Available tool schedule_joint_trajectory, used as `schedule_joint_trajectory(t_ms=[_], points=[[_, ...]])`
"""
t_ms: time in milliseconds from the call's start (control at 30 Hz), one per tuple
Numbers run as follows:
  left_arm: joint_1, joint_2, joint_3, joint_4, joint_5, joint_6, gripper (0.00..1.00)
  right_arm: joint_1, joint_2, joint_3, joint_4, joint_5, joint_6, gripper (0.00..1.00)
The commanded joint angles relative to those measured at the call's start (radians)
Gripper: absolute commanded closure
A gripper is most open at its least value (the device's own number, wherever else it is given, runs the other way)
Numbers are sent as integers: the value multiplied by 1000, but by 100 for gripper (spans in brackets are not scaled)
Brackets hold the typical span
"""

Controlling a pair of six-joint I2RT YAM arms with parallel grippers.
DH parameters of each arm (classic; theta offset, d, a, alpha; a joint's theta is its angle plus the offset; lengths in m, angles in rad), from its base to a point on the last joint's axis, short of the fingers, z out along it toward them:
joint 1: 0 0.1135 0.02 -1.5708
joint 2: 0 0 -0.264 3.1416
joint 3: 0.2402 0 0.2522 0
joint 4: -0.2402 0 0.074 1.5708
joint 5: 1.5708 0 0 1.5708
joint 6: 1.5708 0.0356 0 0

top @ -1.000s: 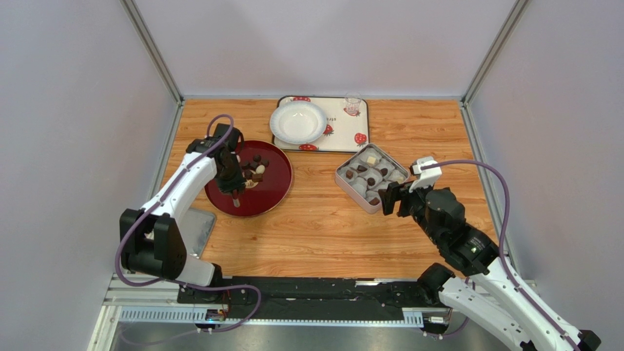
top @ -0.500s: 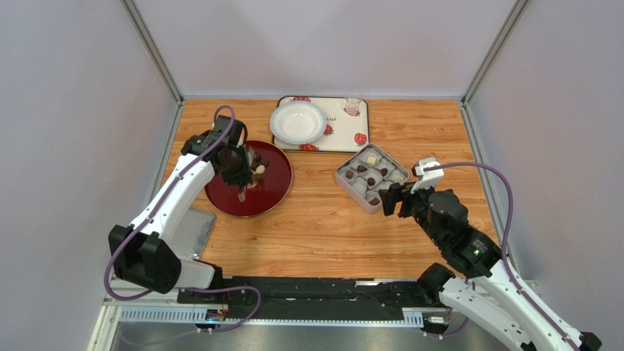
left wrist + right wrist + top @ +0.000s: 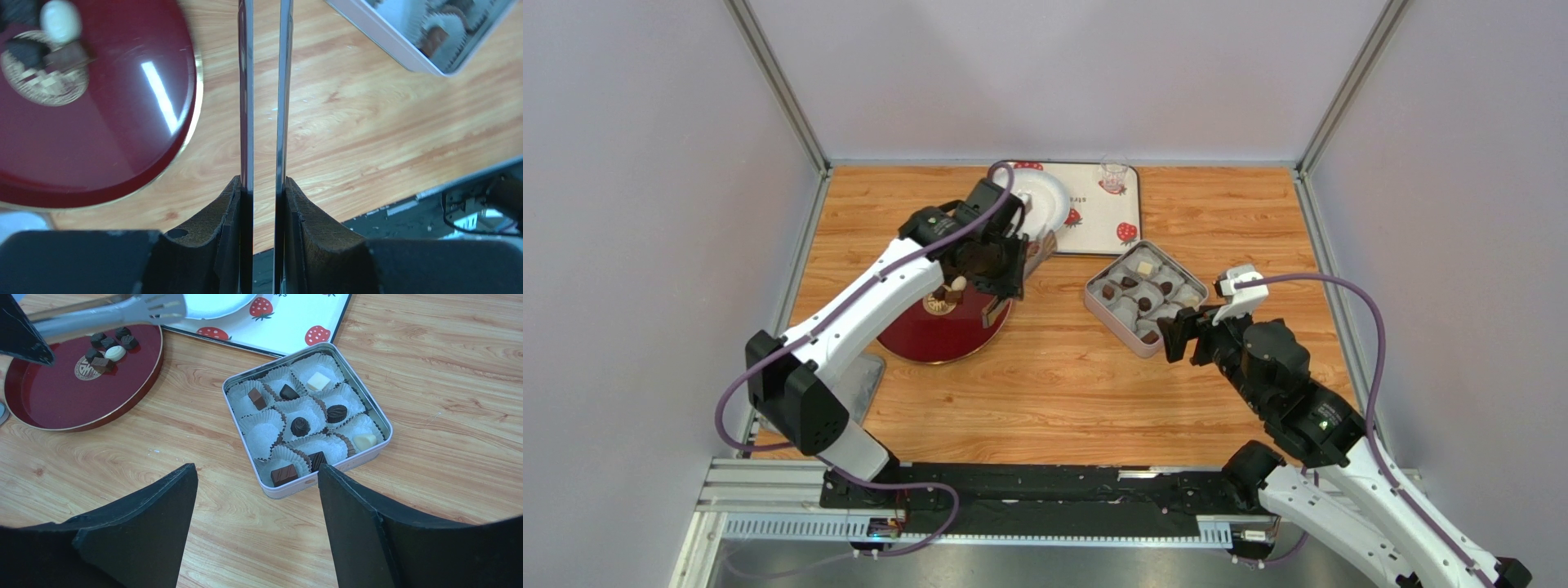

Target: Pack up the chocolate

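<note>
Several dark pieces and one cream piece of chocolate (image 3: 952, 292) lie on a dark red round plate (image 3: 928, 333), which also shows in the left wrist view (image 3: 92, 135) and the right wrist view (image 3: 61, 398). More pieces (image 3: 299, 425) sit in white paper cups in a square silver tin (image 3: 1095, 294). My left gripper (image 3: 999, 263) is shut on metal tongs (image 3: 264, 92) and is over the plate's right edge. The tongs' tip (image 3: 161, 303) shows no piece. My right gripper (image 3: 256, 471) is open and empty, just short of the tin's near corner.
A white bowl (image 3: 1022, 202) stands on a strawberry-print tray (image 3: 1100, 221) at the back, with a small clear glass (image 3: 1114, 175) on it. A grey pad (image 3: 852, 382) lies near the left arm's base. Side walls close in the table.
My left arm has swung right with the tongs, from over the plate's left part to its right edge near the bowl. The right arm has barely moved.
</note>
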State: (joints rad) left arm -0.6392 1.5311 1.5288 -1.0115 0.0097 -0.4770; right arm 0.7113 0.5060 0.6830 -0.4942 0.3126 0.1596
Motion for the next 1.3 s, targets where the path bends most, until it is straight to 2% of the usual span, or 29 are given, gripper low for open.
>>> schedule_joint_trajectory(t_ms=[0, 300, 900, 1267], points=[[-101, 67, 86, 42, 74, 84, 71, 5, -11, 0, 49, 2, -9, 24], [-229, 213, 171, 51, 142, 141, 71, 7, -18, 1, 48, 3, -12, 24], [-261, 345, 223, 54, 145, 170, 68, 8, -26, 1, 45, 10, -15, 24], [-261, 353, 211, 51, 141, 163, 60, 8, -30, 0, 43, 14, -18, 24]])
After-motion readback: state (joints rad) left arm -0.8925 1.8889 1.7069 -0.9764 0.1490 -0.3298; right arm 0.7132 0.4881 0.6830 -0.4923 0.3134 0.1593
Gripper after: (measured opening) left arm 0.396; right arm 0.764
